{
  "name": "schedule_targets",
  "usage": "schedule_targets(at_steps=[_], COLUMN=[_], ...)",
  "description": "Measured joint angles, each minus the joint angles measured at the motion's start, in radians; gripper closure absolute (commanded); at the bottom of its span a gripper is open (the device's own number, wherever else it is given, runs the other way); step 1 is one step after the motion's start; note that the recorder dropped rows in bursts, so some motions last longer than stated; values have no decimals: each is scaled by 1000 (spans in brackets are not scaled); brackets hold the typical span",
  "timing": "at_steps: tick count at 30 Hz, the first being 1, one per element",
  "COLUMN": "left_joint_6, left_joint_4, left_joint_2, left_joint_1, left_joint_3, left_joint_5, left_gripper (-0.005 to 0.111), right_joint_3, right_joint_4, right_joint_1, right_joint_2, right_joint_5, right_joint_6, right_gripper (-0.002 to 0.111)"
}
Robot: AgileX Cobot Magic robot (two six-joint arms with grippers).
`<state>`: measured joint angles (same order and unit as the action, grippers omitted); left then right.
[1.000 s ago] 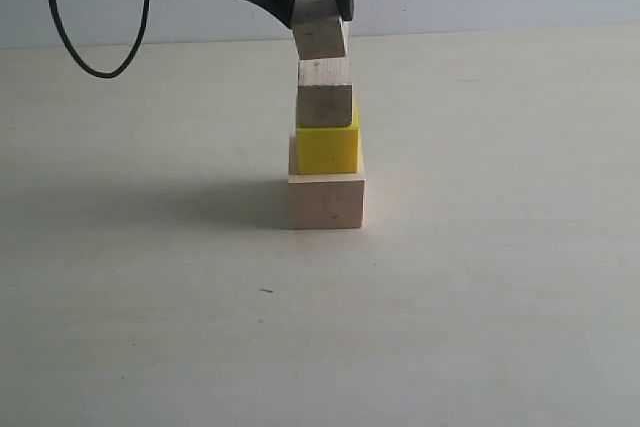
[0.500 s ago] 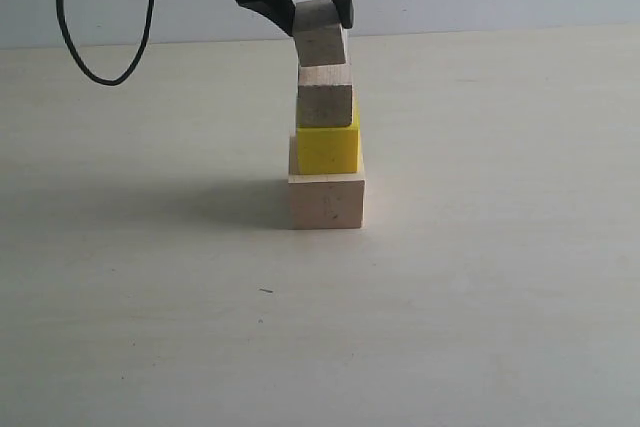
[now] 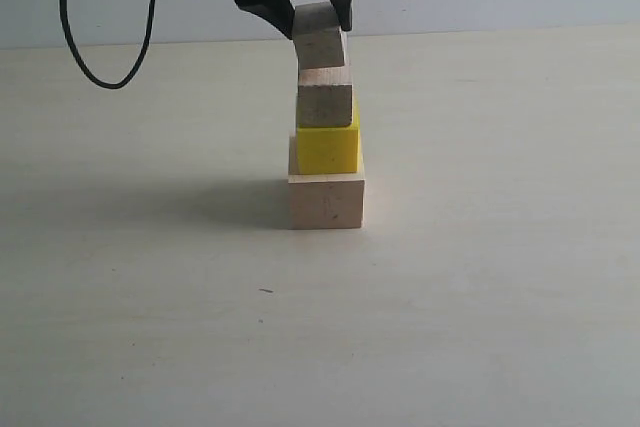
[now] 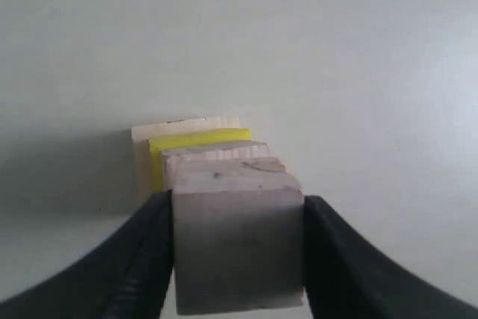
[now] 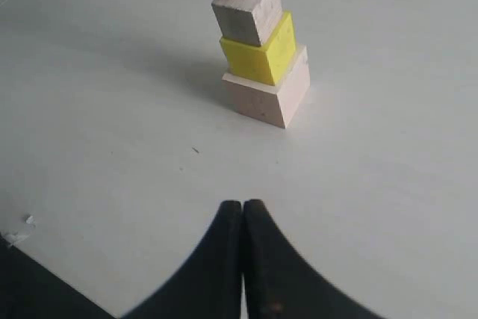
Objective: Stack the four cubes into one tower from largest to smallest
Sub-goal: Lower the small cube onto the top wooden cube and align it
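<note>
The tower stands mid-table: the large wood cube [image 3: 326,201] at the base, the yellow cube [image 3: 327,149] on it, a small wood cube [image 3: 325,96] on top. My left gripper [image 3: 318,19] is shut on the smallest wood cube [image 3: 320,37], tilted, its lower edge at the top of the column. In the left wrist view that cube [image 4: 237,248] fills the gap between the black fingers [image 4: 142,259], with the tower's cubes [image 4: 200,140] lined up beneath. My right gripper [image 5: 243,207] is shut on nothing, high over the table, back from the tower [image 5: 263,57].
A black cable [image 3: 105,47] hangs in a loop at the back left, over the pale table [image 3: 480,277]. A small dark speck [image 3: 265,291] lies on the table in front of the tower.
The left gripper has lowered the smallest cube slightly, still tilted, over the column. The tower and the right gripper have not moved.
</note>
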<state>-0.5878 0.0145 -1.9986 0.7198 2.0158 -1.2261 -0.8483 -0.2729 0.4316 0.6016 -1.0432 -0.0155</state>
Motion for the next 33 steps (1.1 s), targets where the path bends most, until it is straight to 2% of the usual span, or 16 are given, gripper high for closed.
schedule_targets(at_steps=[33], left_joint_6=[0], left_joint_4=[-14], left_joint_2=[0], left_joint_1=[0], left_joint_3=[0], left_joint_5=[0], left_gripper=[107], right_joint_3=[0], right_joint_4=[0], right_joint_1=[0], right_joint_2=[0], right_joint_5=[-6], right_joint_6=[0], right_gripper=[108])
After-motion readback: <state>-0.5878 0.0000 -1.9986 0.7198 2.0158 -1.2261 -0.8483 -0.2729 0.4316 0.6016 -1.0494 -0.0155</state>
